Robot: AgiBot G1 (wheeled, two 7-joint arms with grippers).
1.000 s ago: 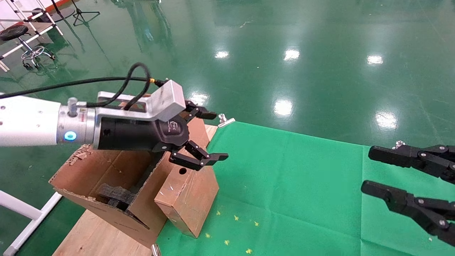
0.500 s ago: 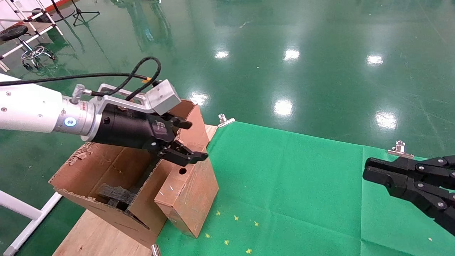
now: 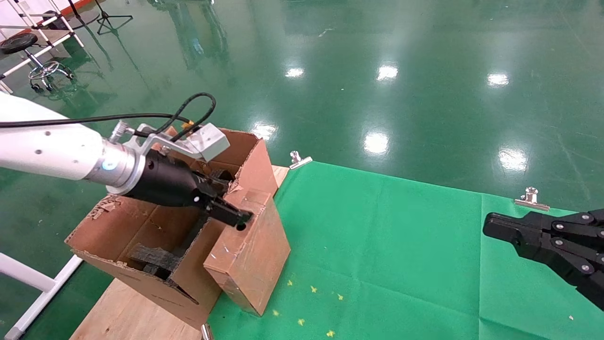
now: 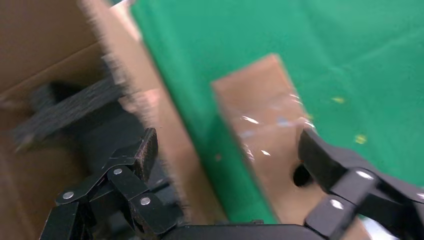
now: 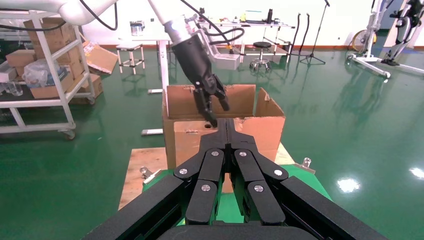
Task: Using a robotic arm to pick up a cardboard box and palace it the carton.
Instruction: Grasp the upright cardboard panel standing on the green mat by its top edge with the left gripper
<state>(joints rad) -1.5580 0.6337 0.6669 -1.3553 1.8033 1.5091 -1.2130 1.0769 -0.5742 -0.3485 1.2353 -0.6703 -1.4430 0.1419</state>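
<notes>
The robotic arm's left gripper [image 3: 231, 213] hovers over the cardboard box [image 3: 250, 255] and the carton, one finger above each, fingers spread and not yet clamped; the box stands on edge on the green cloth [image 3: 401, 245], a gap away from the carton [image 3: 141, 236], so lifting and placing remain. The right gripper [image 3: 542, 236] idles closed above the cloth, glossy green floor [image 3: 377, 71] beyond.
</notes>
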